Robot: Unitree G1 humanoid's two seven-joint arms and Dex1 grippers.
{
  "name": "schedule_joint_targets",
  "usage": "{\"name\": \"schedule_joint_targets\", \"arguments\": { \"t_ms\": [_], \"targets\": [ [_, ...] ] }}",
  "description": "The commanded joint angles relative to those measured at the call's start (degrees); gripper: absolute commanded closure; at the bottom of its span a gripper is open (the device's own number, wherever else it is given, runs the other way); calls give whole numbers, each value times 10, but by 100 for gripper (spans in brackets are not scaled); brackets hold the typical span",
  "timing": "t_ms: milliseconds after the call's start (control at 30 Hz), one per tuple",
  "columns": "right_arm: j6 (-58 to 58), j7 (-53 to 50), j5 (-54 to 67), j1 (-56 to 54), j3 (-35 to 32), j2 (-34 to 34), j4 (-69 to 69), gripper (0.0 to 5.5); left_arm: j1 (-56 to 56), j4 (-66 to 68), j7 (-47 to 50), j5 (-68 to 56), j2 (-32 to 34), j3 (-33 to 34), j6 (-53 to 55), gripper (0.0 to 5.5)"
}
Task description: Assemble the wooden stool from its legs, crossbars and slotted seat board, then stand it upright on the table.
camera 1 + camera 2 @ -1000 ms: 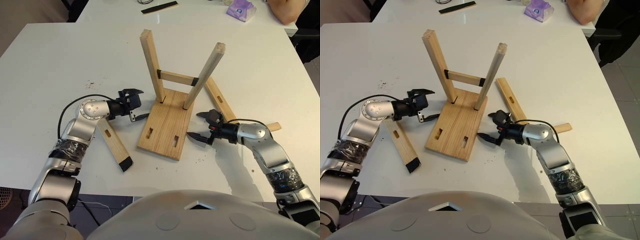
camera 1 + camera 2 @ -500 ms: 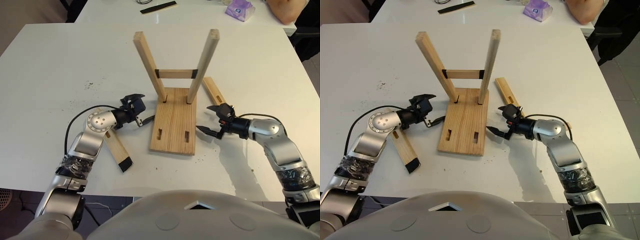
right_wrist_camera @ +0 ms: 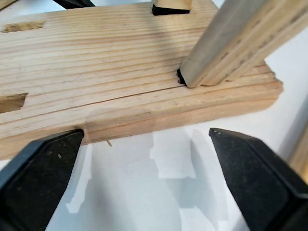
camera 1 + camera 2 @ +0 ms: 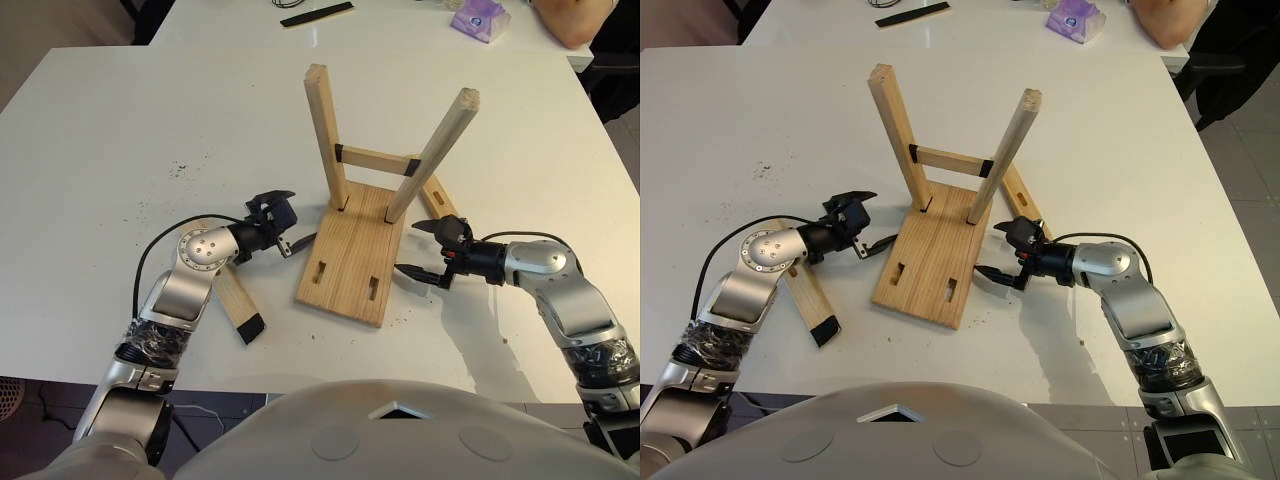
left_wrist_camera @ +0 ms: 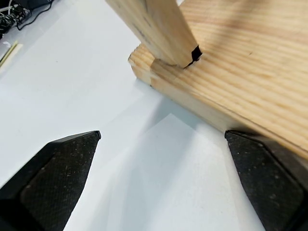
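The slotted seat board (image 4: pixel 350 255) lies flat on the white table (image 4: pixel 120 120), turned slightly askew. Two legs (image 4: pixel 328 135) (image 4: pixel 432 150) stand in its far slots, joined by a crossbar (image 4: pixel 378 160). The two near slots (image 4: pixel 320 268) are bare. My left gripper (image 4: pixel 290 222) is open beside the board's left edge, and the left wrist view shows that edge (image 5: pixel 231 86) by one finger. My right gripper (image 4: pixel 415 248) is open at the board's right edge (image 3: pixel 120 86). A loose leg (image 4: pixel 235 300) lies under my left forearm. Another loose leg (image 4: pixel 437 197) lies behind my right gripper.
A black strip (image 4: pixel 318 14) and a purple packet (image 4: pixel 482 18) lie on the far table. Small crumbs (image 4: pixel 180 168) dot the table's left side. The table's front edge runs close under both forearms.
The board with its legs has turned: half a second ago it lay square to me, now its far end points right again. Both open grippers stayed at its sides.
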Motion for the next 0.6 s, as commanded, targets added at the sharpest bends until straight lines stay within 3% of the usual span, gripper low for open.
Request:
{"name": "schedule_joint_targets", "arguments": {
  "t_ms": [33, 167, 600],
  "targets": [
    [-19, -37, -4, -43, -4, 39, 20, 69, -5, -19, -4, -9, -13, -11, 9, 70],
    [-16, -53, -2, -53, -9, 53, 21, 69, -7, -21, -1, -10, -18, -14, 16, 70],
    [-44, -41, -38, -51, -7, 10, 17, 69, -11, -51, 3, -13, -13, 2, 34, 70]
  ]
}}
